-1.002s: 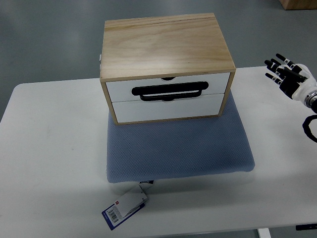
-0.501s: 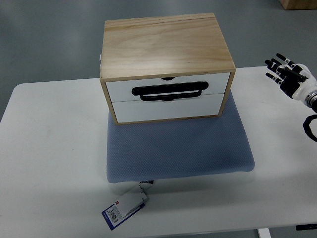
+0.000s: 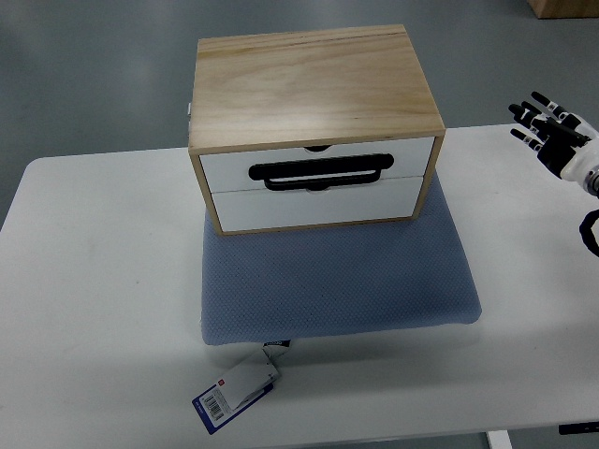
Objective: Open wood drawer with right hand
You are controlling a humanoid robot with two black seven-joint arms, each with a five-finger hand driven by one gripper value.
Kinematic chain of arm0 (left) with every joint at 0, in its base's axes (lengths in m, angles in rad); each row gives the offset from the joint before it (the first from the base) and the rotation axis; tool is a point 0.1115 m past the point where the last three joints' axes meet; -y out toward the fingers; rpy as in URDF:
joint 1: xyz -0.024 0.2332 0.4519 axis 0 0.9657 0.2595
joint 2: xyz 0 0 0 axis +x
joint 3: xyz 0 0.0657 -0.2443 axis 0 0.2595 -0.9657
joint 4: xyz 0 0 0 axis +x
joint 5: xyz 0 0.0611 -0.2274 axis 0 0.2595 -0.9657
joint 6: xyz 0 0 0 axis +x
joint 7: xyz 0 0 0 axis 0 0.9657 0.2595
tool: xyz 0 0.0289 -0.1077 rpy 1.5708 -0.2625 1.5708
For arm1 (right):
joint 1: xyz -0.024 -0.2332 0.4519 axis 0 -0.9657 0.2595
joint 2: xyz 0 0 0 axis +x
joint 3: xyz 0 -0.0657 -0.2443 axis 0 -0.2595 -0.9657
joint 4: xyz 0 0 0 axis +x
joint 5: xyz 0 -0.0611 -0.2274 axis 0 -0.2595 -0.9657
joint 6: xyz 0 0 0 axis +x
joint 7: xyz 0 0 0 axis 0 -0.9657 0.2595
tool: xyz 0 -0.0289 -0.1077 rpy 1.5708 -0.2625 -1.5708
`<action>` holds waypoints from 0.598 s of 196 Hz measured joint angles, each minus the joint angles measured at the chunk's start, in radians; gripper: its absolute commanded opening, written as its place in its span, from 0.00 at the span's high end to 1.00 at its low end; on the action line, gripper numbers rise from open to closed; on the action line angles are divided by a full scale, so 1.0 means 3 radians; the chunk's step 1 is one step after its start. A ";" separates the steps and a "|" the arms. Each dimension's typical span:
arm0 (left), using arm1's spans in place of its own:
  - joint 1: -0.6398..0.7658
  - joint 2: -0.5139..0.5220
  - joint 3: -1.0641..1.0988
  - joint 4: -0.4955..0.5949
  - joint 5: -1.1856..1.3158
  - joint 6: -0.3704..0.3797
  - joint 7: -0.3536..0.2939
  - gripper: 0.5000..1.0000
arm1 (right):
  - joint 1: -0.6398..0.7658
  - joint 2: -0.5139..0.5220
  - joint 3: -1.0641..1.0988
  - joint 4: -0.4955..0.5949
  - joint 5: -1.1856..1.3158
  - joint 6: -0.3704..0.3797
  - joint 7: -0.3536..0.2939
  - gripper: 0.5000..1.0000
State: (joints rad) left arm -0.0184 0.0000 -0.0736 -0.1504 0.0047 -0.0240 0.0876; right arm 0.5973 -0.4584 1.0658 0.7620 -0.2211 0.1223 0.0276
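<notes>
A wooden box (image 3: 314, 89) with two white drawer fronts stands at the back of a blue-grey mat (image 3: 337, 281). Both drawers are shut. A black handle (image 3: 320, 171) lies across the upper drawer front (image 3: 318, 168), above the lower drawer front (image 3: 314, 204). My right hand (image 3: 552, 136) is at the far right edge, over the table to the right of the box and well apart from it. Its fingers are spread and hold nothing. The left arm does not show.
The white table (image 3: 103, 281) carries the mat and box. A white and blue tag (image 3: 234, 393) lies near the front edge, below the mat. Grey floor lies beyond the table's back edge.
My right hand has moved a little to the right and up, further from the box. The box and drawers have not moved.
</notes>
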 measured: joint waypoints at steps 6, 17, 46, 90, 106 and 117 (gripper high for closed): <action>0.0000 0.0000 0.0000 0.0000 0.0000 0.0000 0.0000 0.00 | 0.0000 -0.0013 -0.0009 0.0000 0.0000 0.0001 0.0000 0.14; 0.0000 0.0000 0.0000 0.0000 0.0000 0.0000 0.0000 0.00 | 0.0003 -0.0062 -0.0039 0.0002 0.0003 0.0001 0.0002 0.14; 0.0000 0.0000 0.0000 0.0000 0.0000 0.0001 0.0000 0.00 | 0.0052 -0.0287 -0.0163 0.0007 0.0110 -0.0005 0.0046 0.14; 0.0001 0.0000 0.0000 0.0000 0.0000 0.0001 0.0001 0.00 | 0.0468 -0.0930 -0.1100 0.0081 0.0922 0.0009 0.0348 0.14; -0.0001 0.0000 0.0000 0.0000 -0.0001 0.0001 0.0000 0.00 | 0.0746 -0.1172 -0.1543 0.0203 0.1132 0.0047 0.0426 0.14; 0.0000 0.0000 0.0000 0.0001 -0.0001 0.0001 0.0000 0.00 | 0.0900 -0.1298 -0.1763 0.0286 0.1176 0.0116 0.0451 0.14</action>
State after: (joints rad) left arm -0.0184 0.0001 -0.0737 -0.1502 0.0046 -0.0236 0.0875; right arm 0.8674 -0.8479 0.5369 0.8478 0.1316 0.1571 0.1629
